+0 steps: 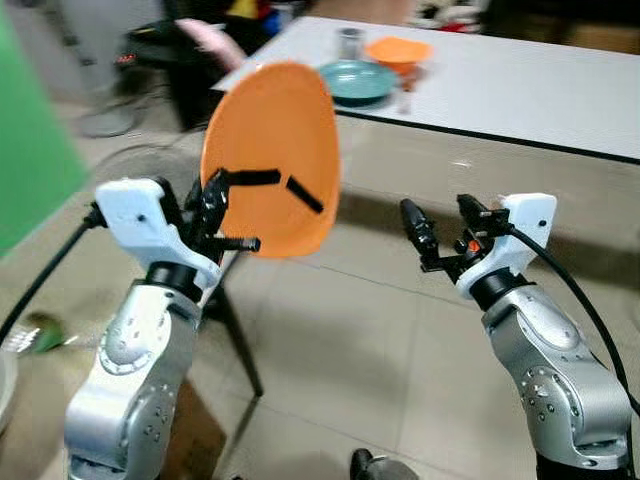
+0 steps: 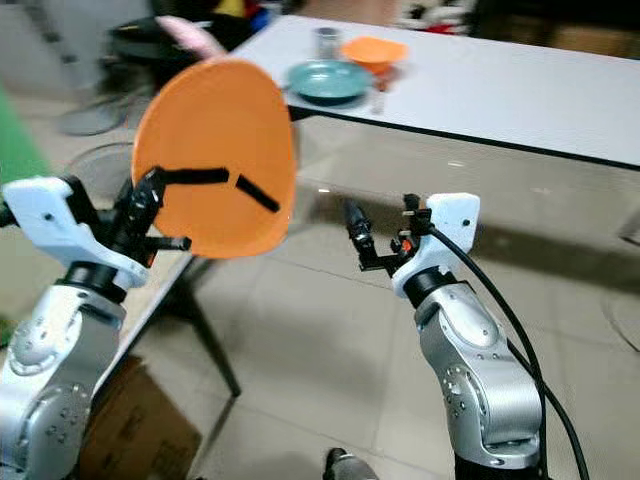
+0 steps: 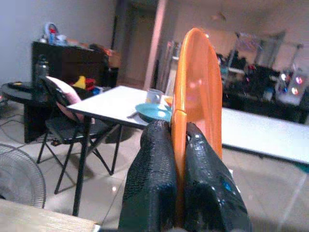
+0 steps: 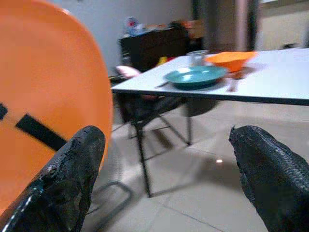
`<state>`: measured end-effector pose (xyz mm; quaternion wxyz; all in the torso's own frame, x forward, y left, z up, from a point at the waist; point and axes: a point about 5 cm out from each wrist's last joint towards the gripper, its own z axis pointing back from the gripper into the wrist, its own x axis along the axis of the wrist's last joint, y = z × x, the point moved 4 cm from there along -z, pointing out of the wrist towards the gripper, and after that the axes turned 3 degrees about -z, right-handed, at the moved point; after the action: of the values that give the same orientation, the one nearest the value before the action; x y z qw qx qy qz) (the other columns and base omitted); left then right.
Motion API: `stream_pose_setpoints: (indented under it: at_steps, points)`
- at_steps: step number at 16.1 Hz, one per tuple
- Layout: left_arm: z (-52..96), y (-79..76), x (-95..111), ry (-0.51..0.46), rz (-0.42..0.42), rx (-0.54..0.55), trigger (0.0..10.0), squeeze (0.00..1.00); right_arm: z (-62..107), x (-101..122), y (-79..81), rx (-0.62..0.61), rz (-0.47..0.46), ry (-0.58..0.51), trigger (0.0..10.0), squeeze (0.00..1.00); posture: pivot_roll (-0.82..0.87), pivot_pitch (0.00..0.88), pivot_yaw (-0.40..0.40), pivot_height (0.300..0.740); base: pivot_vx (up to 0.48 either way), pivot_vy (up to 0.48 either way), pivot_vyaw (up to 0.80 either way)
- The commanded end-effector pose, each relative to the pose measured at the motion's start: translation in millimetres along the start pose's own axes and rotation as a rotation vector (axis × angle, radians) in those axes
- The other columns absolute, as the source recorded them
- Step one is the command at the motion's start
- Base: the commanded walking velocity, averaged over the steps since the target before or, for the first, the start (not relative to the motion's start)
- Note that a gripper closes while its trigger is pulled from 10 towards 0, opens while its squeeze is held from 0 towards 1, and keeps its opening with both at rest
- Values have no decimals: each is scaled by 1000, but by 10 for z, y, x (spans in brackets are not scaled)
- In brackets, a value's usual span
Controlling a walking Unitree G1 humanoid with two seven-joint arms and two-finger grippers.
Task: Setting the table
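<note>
Left gripper (image 1: pixel 262 194) raised, fingers clamped on held orange plate (image 1: pixel 272 150). Right gripper (image 1: pixel 443 219) held forward, fingers spread, nothing gripped.

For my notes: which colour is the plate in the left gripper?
Orange plate, in the left gripper; clearest in the left eye view.

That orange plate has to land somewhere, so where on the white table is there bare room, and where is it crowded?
The white table is bare from the orange bowl rightward to its far end. Its near left corner is crowded: teal plate, metal cup and orange bowl sit close together. The left gripper holds the orange plate upright; the right gripper is open.
</note>
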<state>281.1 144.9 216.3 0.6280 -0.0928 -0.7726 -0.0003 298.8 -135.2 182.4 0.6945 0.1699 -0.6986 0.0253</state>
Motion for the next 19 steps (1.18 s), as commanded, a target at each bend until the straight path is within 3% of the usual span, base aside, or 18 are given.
stream_pose_setpoints:
  at_steps: [1, 3, 8, 12, 19]
  points:
    - [-3, -34, 66, -38, -39, -7, 10000, 0, 22, 20, -24, -20, 8, -5, 10000, 0, -29, 0, 54, 740, 292, 0, -800]
    - [-1, -53, 42, -35, -50, -13, 10000, 0, 24, 16, -18, -22, 15, -3, 10000, 0, -34, 0, 55, 740, 292, 0, -800]
    - [1, -131, -36, -26, -80, -17, 10000, 0, 29, 19, -17, -36, 25, -9, 10000, 0, -39, 0, 57, 740, 323, 0, 0]
    - [19, -101, -102, -7, -92, -6, 10000, 0, 32, 1, -24, -42, 31, -2, 10000, 0, -42, 0, 56, 740, 349, 0, 0]
    - [-9, -82, -127, -13, -74, 10, 10000, 0, 33, 6, -70, -60, 42, -4, 10000, 0, -58, 0, 64, 740, 354, 0, -747]
